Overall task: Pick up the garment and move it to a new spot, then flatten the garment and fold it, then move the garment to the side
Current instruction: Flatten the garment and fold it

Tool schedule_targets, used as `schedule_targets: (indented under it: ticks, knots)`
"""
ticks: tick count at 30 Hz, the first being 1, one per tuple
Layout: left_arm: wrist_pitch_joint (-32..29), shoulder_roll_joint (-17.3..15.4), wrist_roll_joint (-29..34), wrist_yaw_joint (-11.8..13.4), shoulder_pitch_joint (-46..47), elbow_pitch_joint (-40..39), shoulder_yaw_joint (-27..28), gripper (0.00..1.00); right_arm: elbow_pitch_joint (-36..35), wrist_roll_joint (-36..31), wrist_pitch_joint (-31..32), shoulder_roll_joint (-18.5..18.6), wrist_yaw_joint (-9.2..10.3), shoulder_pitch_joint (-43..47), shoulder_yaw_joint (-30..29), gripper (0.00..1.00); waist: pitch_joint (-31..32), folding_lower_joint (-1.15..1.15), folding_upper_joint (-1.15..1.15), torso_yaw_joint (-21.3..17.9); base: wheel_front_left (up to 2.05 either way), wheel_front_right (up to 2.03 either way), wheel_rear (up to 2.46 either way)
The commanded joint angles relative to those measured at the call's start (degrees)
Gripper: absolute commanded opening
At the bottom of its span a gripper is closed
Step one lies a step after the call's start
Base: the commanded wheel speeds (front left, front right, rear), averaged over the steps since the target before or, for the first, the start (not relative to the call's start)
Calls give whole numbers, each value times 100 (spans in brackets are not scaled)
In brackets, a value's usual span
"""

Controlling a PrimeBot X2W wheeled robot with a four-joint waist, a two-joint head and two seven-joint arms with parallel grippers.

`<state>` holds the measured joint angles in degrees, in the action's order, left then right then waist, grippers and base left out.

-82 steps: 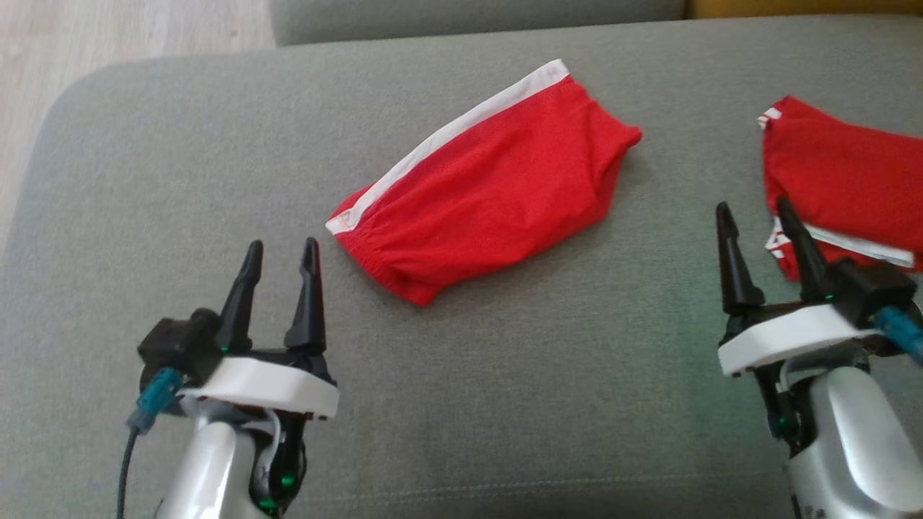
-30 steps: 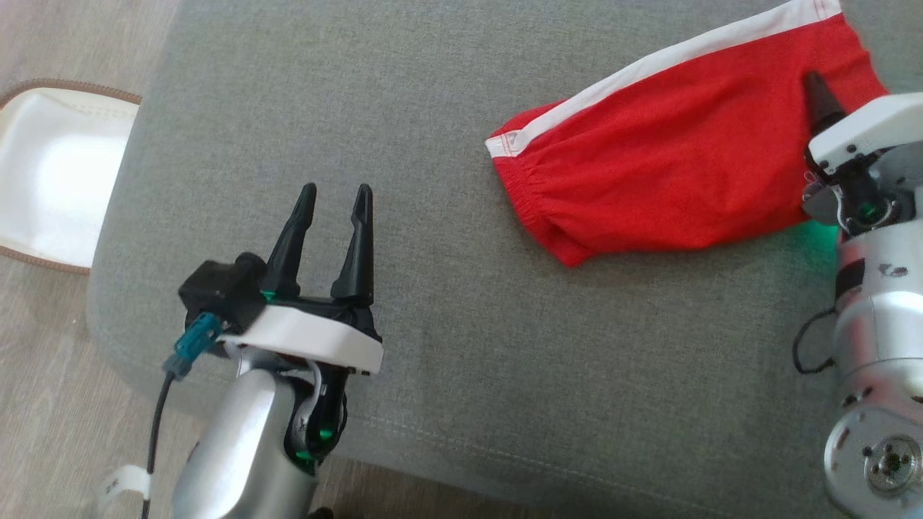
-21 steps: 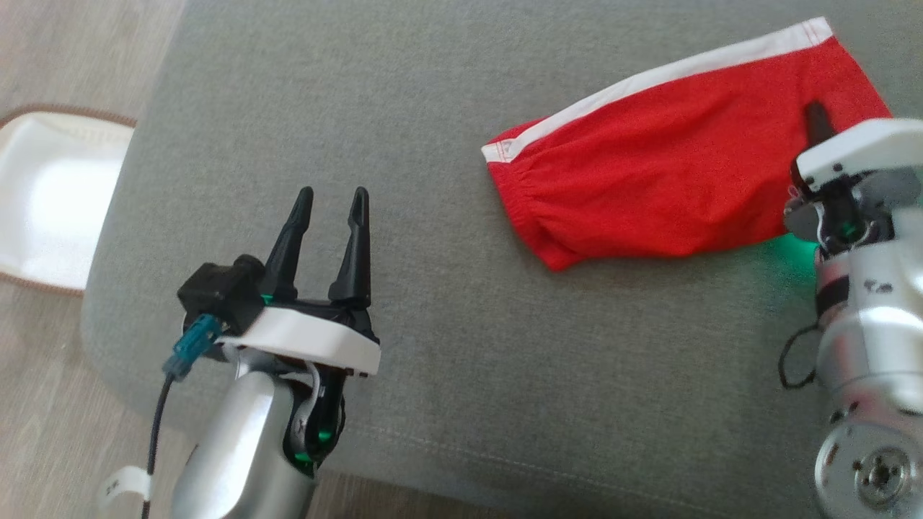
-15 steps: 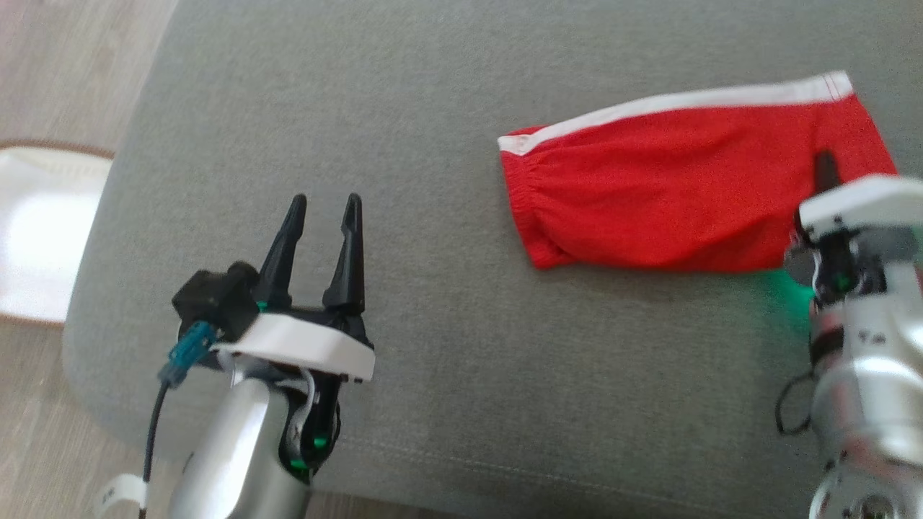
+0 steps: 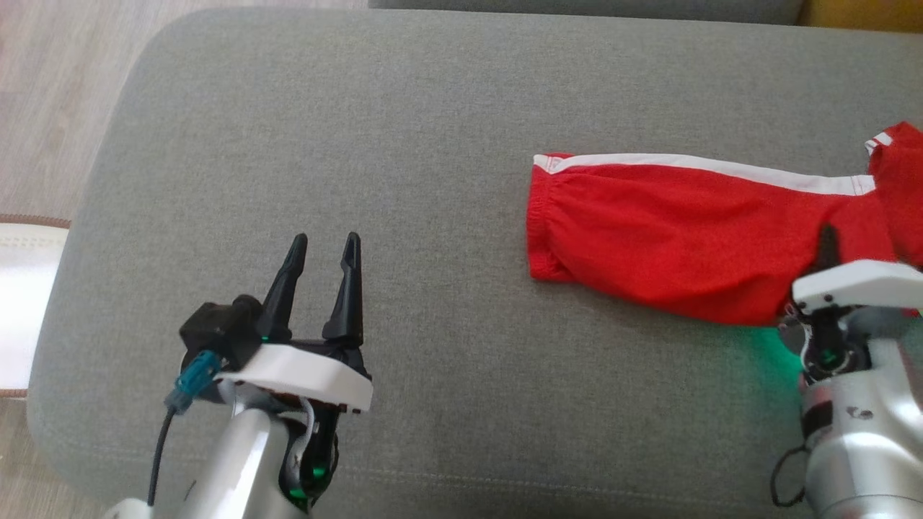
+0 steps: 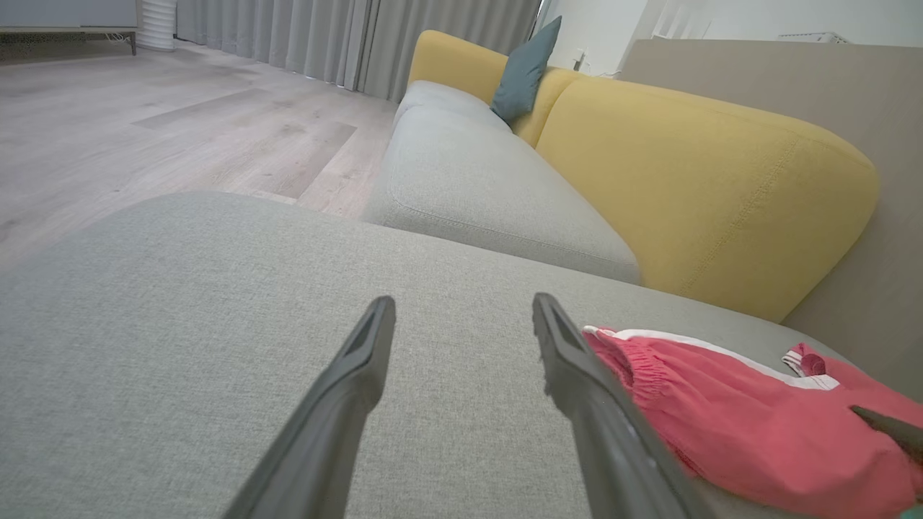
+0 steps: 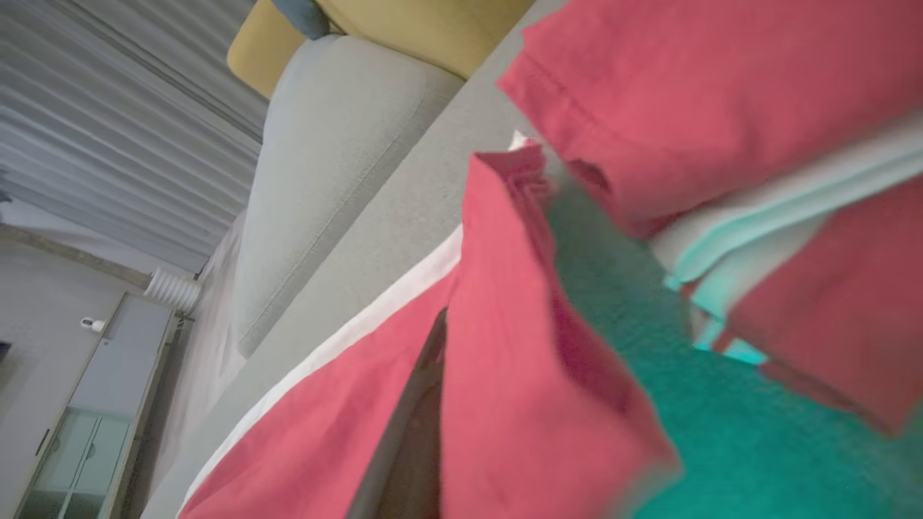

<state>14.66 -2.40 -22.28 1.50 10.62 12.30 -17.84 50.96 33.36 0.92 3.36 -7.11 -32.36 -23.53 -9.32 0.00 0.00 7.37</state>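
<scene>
Work surface: 1 grey cushion (image 5: 433, 108), with 1 red garment (image 5: 670, 231) lying on its right half, drawn out roughly left to right. The garment carries 1 white stripe (image 5: 692, 164) along its far edge and a gathered elastic hem (image 5: 539, 216) at its left end. No brand mark or lettering on it can be made out. A 2nd red piece (image 5: 901, 155) with white trim sits at the garment's right end; whether the 2 touch cannot be told. Right gripper (image 5: 827, 238): pressed together and pinching the garment's fabric near its right end, with 1 dark finger showing over the red cloth in the head view and a raised fold of fabric running beside that finger in the right wrist view. A green glow (image 5: 775, 346) falls on the cushion below it. Dark marks on the right forearm (image 5: 854, 413) are too small to read. Left gripper (image 5: 322, 245): its 2 fingers spread apart, holding nothing, over bare cushion and well apart from the garment's left end. Surroundings: 1 yellow sofa back (image 6: 707, 194), 1 teal pillow (image 6: 523, 72), 1 further grey seat (image 6: 476, 187), wood floor (image 6: 144, 122), and 1 white object (image 5: 21, 303) with a brown rim on the floor at the left edge
</scene>
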Motion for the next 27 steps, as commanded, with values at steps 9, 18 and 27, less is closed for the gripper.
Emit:
schedule_targets:
  ticks: [9, 18, 27]
  knots:
    - [34, -48, 90, -28, 37, -118, 200, 100, -630, 591, -588, -48, -37, -333, 1357, 0, 146, 0, 0, 125, 0, 0, 0]
    - [34, -48, 60, -27, -101, -60, 154, 100, -1195, 1625, -1130, -48, -37, -75, 3290, 0, 323, 0, 0, 307, 0, 0, 0]
    - [34, -48, 21, 4, -161, -81, 133, 100, -1037, 1930, -1334, -48, -37, -64, 4282, 0, 359, 0, 0, 594, 0, 0, 0]
